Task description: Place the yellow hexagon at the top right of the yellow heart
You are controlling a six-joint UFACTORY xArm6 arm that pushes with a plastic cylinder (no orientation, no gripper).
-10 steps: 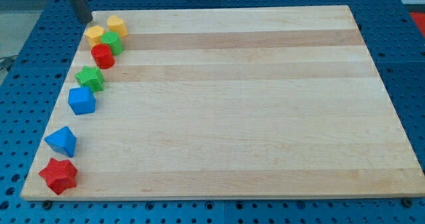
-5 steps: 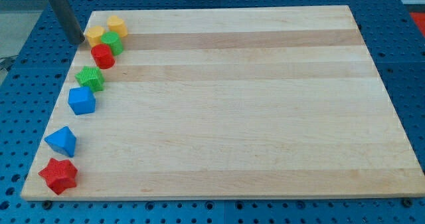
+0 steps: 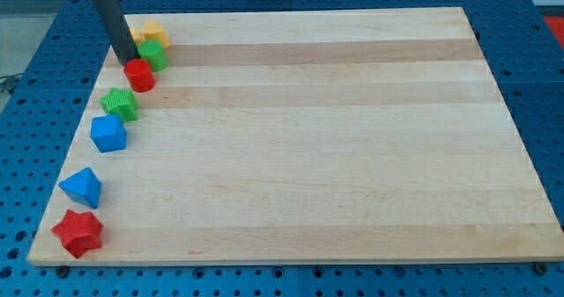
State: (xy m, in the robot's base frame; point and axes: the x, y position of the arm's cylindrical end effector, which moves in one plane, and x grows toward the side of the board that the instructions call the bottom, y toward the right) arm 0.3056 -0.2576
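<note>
My tip [image 3: 124, 61] has no claw to open or shut, and it sits at the tabletop's [image 3: 352, 156] top left, touching the red block [image 3: 139, 74], with the yellow block [image 3: 153, 30] just up and right of it, half hidden.

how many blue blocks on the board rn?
2, both near the view's left edge: a blue cube mid-height, and a blue triangular block below it, just above the red star.
</note>
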